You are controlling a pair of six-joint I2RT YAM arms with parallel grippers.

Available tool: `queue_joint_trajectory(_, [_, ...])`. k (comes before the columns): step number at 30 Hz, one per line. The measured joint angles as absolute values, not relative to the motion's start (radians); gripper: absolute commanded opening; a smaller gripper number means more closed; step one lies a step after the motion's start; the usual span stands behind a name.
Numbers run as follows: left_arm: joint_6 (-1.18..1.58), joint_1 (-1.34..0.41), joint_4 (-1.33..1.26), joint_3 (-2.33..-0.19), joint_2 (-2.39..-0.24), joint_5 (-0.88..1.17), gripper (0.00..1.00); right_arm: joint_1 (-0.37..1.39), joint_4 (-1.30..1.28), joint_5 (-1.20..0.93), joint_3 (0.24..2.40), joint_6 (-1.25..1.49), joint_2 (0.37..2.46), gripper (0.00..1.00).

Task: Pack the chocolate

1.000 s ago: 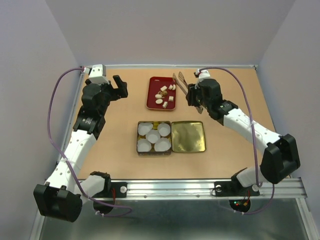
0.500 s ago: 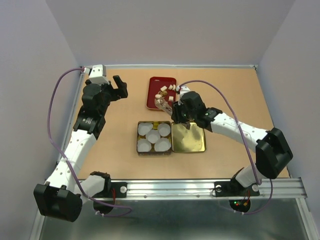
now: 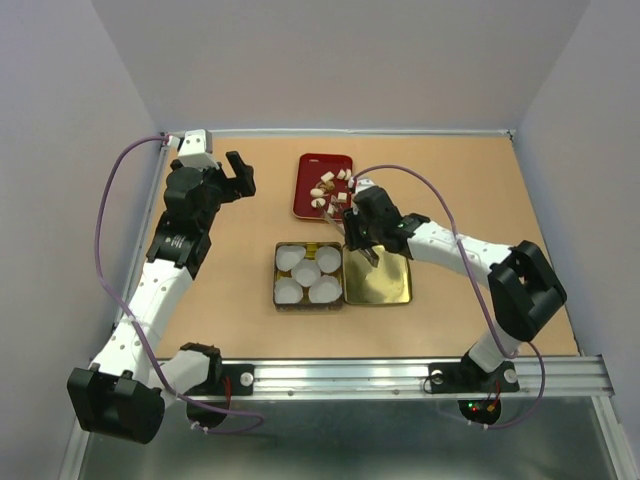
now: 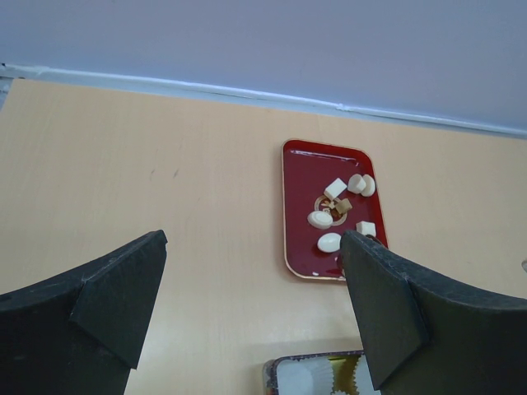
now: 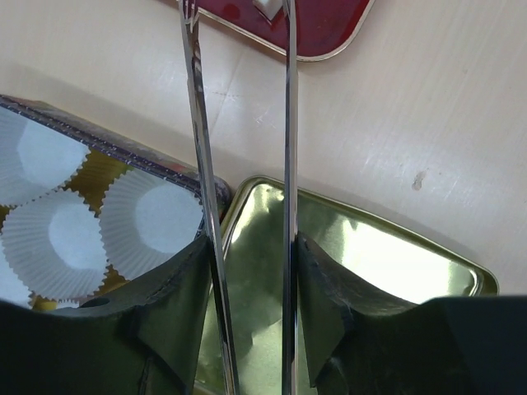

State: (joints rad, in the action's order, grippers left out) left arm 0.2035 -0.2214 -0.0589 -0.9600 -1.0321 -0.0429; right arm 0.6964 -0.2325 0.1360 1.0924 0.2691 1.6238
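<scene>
Chocolate: the chocolate point(image 3: 331, 187) point(image 4: 340, 206), small cream-white and light brown pieces, some round and some blocky, lies loose in a cluster on the red tray point(image 3: 307, 173) point(image 4: 300, 177). None shows in the cups.
Tray: a rounded rectangle lying flat near the far edge of the desk point(image 3: 460, 170), about midway between the left and right edges. Its long sides run from far to near.
Tweezers: the long metal tweezers point(image 5: 288, 164) reach from the right claw to the near end of the tray. Their two arms stand apart. In the right wrist view a white piece sits at the top edge, between the tips; whether they touch it I cannot tell.
Right claw: the right claw point(image 3: 362, 232) point(image 5: 251, 243) is clamped on the tweezers, one finger pressing each arm from outside. It hangs over the far left corner of the lid.
Tin: the open tin point(image 3: 274, 290) sits mid-desk, nearer the near edge than the tray, with five white fluted paper cups point(image 3: 307, 273) point(image 5: 152, 218) inside.
Lid: the gold lid point(image 3: 388, 282) point(image 5: 370, 263) lies inside up, touching the tin's right side.
Left claw: the left claw point(image 3: 240, 172) point(image 4: 251, 247) is off the desk toward the far left corner, fingers wide apart and holding nothing, pointing toward the tray.
</scene>
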Motion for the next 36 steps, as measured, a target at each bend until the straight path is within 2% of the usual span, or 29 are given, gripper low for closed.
queue_joint_trajectory(36, [0.208, -0.221, -0.059, -0.96, -1.033, -0.035, 0.99, 0.701, -0.258, 0.175, 1.301, 0.241, 1.781, 0.51])
